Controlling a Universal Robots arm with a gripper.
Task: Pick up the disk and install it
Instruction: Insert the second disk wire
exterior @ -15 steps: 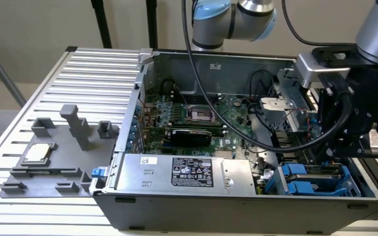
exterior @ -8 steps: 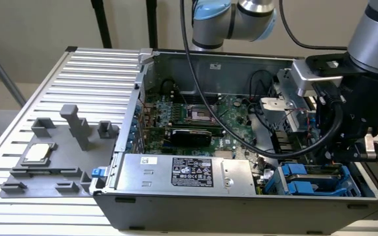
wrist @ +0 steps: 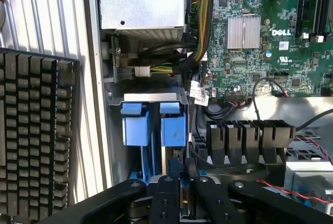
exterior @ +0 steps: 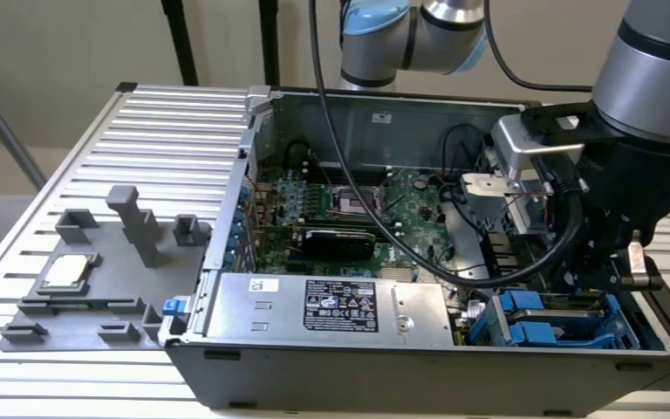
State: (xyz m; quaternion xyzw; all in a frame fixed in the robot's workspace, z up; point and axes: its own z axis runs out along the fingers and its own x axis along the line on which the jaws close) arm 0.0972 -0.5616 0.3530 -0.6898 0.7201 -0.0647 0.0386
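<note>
The disk (wrist: 174, 128), framed by its bright blue carrier, stands on edge in the drive bay at the front corner of the open computer case, at the exterior view's right (exterior: 550, 319). My gripper (wrist: 182, 174) reaches down onto it from above. Its black fingers (wrist: 166, 193) are drawn close together around the disk's thin upper edge. In the exterior view the gripper (exterior: 585, 284) hangs low inside the case, directly over the blue carrier, and its black body hides the fingertips.
A grey power-supply box (exterior: 324, 305) with a black label lies along the case front. The green motherboard (exterior: 358, 209) sits behind it, crossed by black cables (exterior: 475, 262). A grey fixture with a square CPU chip (exterior: 67, 271) lies outside the case. A keyboard (wrist: 34, 135) lies beside the case.
</note>
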